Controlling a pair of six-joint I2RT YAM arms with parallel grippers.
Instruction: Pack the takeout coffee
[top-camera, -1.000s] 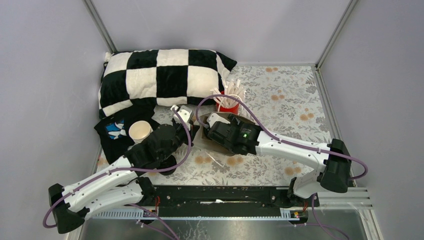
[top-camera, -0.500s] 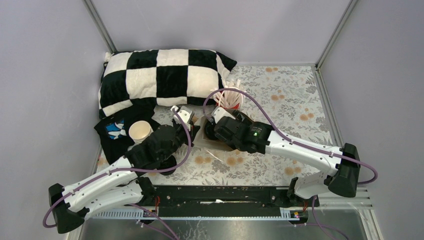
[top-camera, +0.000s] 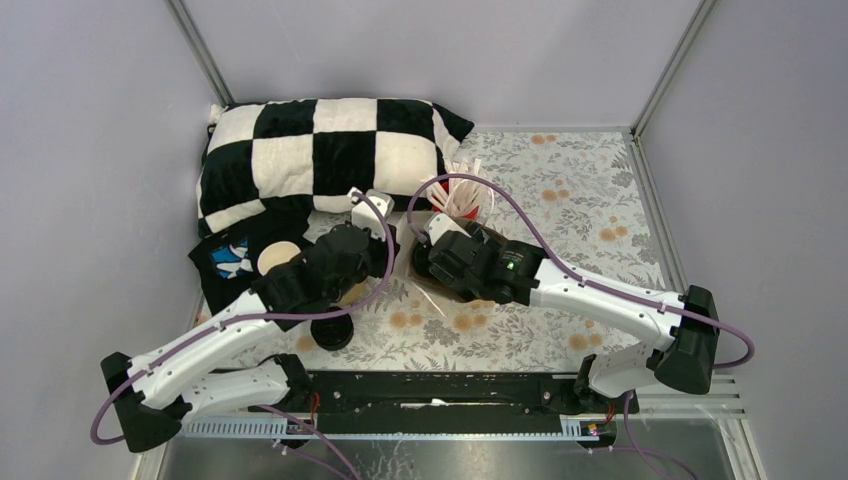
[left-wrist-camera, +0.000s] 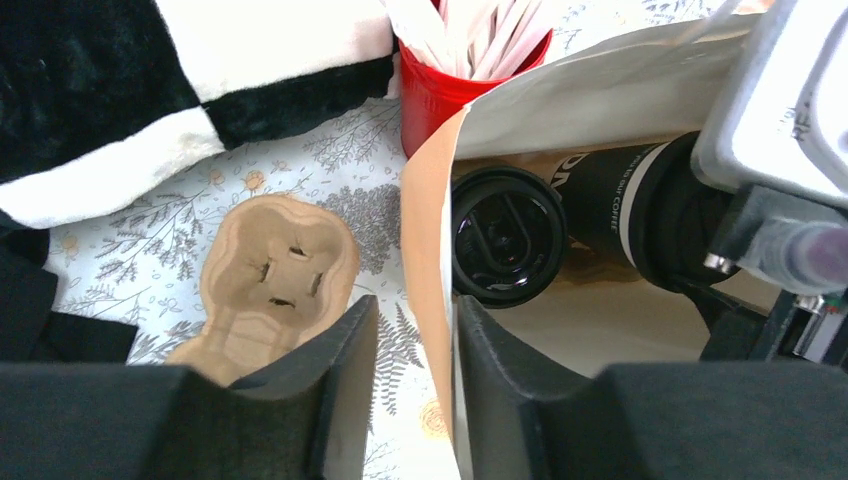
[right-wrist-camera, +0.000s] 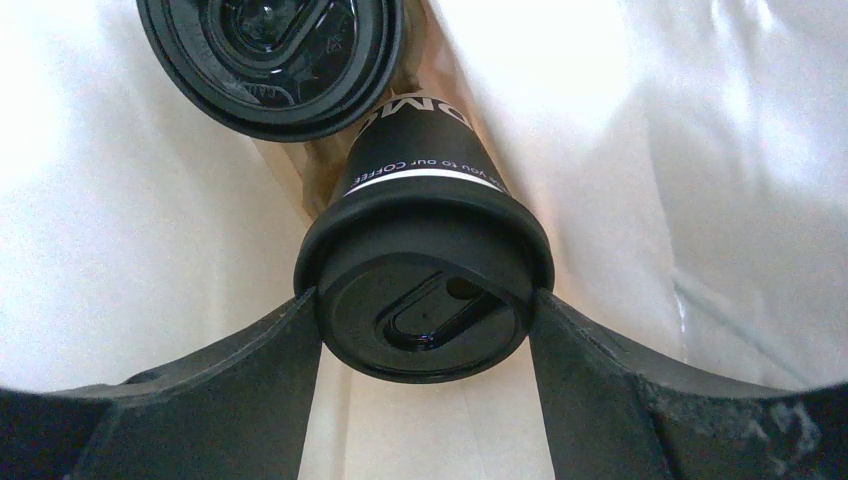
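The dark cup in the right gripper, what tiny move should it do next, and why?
Probably lower it a little further and set it down next to the second black-lidded cup. The right gripper pinches the dark paper cup with the round black plastic lid by its lid, already inside the brown paper bag, so only setting down looks left.

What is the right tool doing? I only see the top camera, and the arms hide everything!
Observer: The right tool grips a lidded coffee cup by its lid, inside the paper bag.
Operator: Where's the other coffee?
Observer: The second lidded cup is in the bag too, further in.
Operator: Is the left tool holding the bag?
Observer: The left tool has its fingers apart, with the bag's edge between them.
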